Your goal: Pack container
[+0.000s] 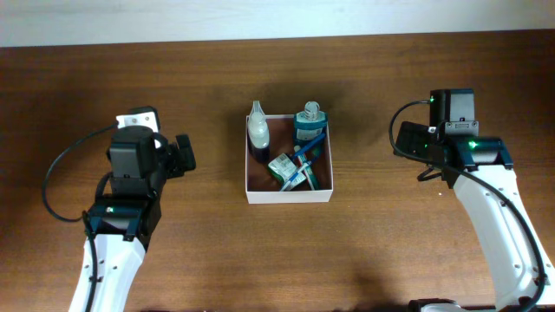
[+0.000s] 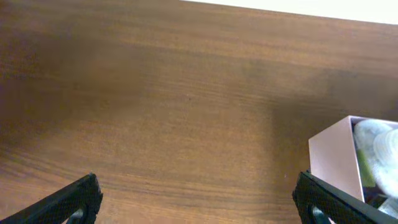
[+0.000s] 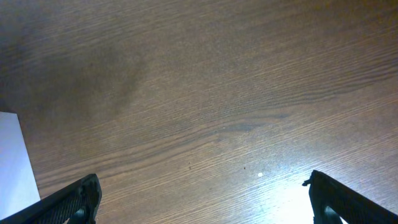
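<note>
I look down on a dark wood-grain worktop [image 1: 286,260], with a pale strip [image 1: 260,17] along its 12 o'clock edge. Toiletries cluster mid-worktop: a whitish tube [image 1: 257,128] at 11 o'clock, a teal bottle [image 1: 310,124] at 1 o'clock, and small green-and-white packets [image 1: 283,167] at 6 o'clock.

R gripper [image 3: 202,190] jaws wide apart, tips at 7 and 5 o'clock, over brown wood table [image 3: 205,93]. White container [image 3: 15,162] wall at 9 o'clock edge, apart from fingertips.

tabletop [image 1: 87,69]: dark brown, streaked wood grain.
container [image 1: 289,196]: white walls, reddish-brown floor.
bottle [image 1: 310,128]: teal.
squeeze bottle [image 1: 257,130]: pale whitish-green.
</note>
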{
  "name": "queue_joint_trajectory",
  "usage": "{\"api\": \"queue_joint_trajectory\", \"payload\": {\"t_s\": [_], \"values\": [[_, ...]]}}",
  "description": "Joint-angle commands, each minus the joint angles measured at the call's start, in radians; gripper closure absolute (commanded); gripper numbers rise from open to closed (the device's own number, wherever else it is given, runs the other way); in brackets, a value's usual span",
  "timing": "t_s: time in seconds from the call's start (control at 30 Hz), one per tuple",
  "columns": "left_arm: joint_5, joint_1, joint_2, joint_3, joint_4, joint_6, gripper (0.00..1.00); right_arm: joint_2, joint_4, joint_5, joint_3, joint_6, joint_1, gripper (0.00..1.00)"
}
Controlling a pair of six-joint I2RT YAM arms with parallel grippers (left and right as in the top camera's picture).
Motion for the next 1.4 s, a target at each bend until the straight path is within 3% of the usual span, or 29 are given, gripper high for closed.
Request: {"api": "queue_joint_trajectory", "payload": {"t_s": [0.0,0.4,0.5,0.63,0.77,0.9,1.13,1.37], "values": [[-0.014,0.003,-0.011,0.001,-0.017,-0.009,0.01,-0.003,0.0,0.001,0.011,0.001,-0.005,0.01],[-0.014,0.003,-0.011,0.001,-0.024,-0.009,0.01,0.0,0.011,-0.01,0.005,0.001,-0.004,0.01],[-0.014,0.003,-0.011,0.001,-0.024,-0.009,0.0,-0.053,0.087,-0.07,-0.026,0.001,-0.004,0.01],[-0.014,0.003,-0.011,0.001,-0.024,-0.009,0.0,-0.224,0.47,-0.168,-0.2,0.0,0.014,0.01],[-0.014,0.003,-0.011,0.001,-0.024,-0.009,0.0,-0.445,0.913,-0.185,-0.484,-0.003,0.041,0.01],[-0.014,0.003,-0.011,0.001,-0.024,-0.009,0.01,-0.683,1.16,-0.182,-0.741,-0.011,0.038,0.01],[-0.014,0.003,-0.011,0.001,-0.024,-0.009,0.01,-1.027,1.176,-0.182,-0.969,-0.056,-0.004,0.01],[-0.014,0.003,-0.011,0.001,-0.024,-0.009,0.01,-1.167,1.078,-0.192,-1.037,-0.055,-0.016,0.01]]}}
